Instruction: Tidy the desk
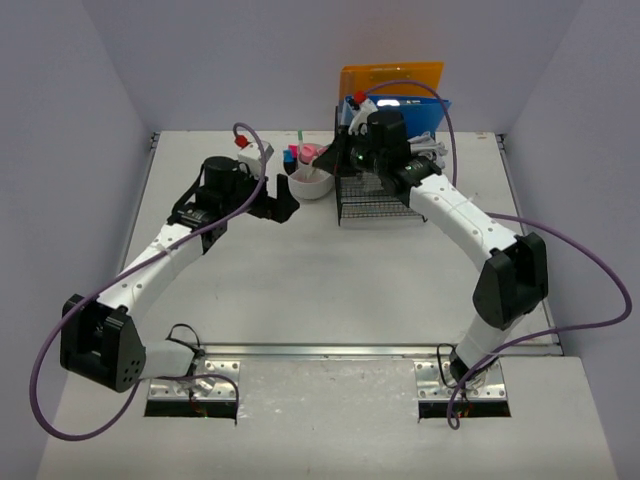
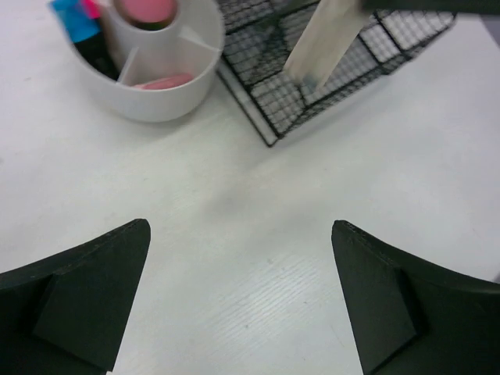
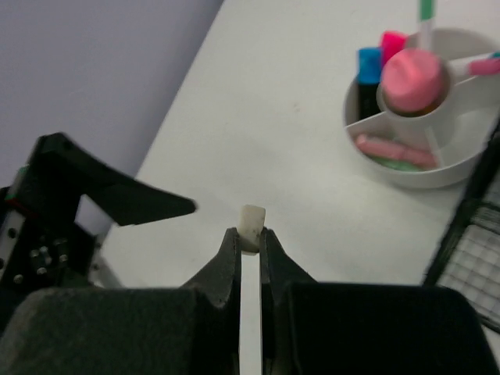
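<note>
The desk (image 1: 320,290) is a white tabletop between lavender walls. My left gripper (image 1: 285,205) is open and empty, high over bare desk (image 2: 242,297), just in front of a white round divided organizer (image 2: 160,78). My right gripper (image 1: 345,160) is shut on a cream-white flat stick (image 3: 251,221), whose end shows between the fingertips. It holds the stick at the left edge of a black wire basket (image 1: 375,200). The stick (image 2: 324,43) also shows in the left wrist view, slanting over the basket (image 2: 266,117).
The organizer (image 1: 311,182) holds pink, blue and green pens and a pink-topped thing (image 3: 412,78). An orange folder (image 1: 390,78) and a blue one (image 1: 425,103) stand behind the basket. A silver rail (image 1: 330,350) runs along the near edge.
</note>
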Tool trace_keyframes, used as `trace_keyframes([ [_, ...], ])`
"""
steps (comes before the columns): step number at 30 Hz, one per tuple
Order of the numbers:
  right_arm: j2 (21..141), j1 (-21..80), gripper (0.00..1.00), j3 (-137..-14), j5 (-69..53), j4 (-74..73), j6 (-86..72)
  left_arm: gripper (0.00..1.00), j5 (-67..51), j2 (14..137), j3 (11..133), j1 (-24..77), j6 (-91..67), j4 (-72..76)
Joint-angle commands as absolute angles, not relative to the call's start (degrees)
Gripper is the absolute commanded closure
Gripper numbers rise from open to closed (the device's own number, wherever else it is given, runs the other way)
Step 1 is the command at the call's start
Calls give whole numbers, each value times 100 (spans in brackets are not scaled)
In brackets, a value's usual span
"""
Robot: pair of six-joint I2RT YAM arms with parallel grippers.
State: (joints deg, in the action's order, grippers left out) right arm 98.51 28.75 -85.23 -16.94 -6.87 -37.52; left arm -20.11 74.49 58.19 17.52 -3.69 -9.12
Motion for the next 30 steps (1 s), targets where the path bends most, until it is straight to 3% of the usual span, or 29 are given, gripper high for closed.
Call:
trace_keyframes([
  [1, 10058, 2969, 100, -9200, 456, -848, -2216, 0, -154, 6702, 6097, 1696, -682, -1277],
  [9, 10545, 3565, 100, -9249, 1828, 396, -1044, 0, 979, 6327, 5922, 1687, -925, -1538],
  [17, 11251, 3923, 100, -9444, 2648, 1594, 30, 0, 1068, 6181, 5795, 1669, -1096, -1529],
  [30, 11518, 3955, 100, -9093, 3011, 1596, 44, 0, 950, 6238, 5663, 1670, -1149, -1488],
])
